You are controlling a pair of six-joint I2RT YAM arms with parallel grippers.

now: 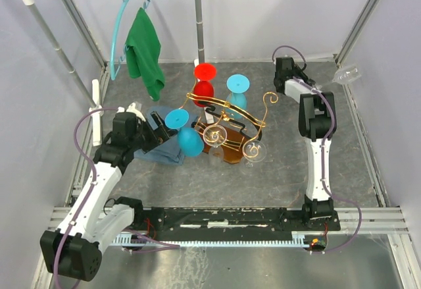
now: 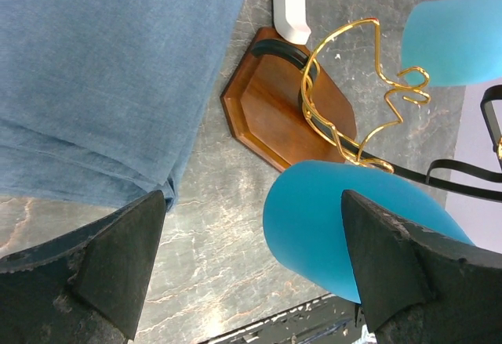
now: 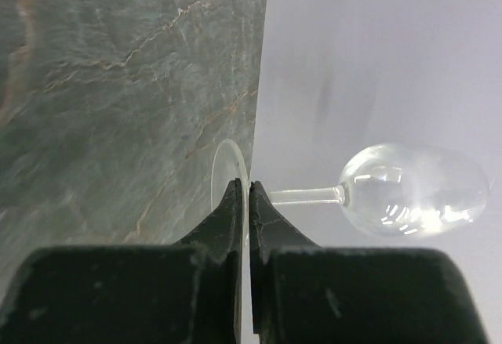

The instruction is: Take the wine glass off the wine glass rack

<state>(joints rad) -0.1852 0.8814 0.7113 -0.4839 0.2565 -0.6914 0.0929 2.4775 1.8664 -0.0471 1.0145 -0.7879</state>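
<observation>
Two white-and-black tabletop arms
The left arm [image 1: 99, 187] and right arm [image 1: 320, 160] have white links, black joint housings and thin purple-grey cables [image 1: 289, 47] looping alongside. Their fingers [image 2: 118, 273] are matte black wedges, scuffed along the edges.

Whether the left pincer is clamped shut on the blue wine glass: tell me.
No, the left pincer stands wide open, its fingers far apart beside the blue wine glass.
</observation>
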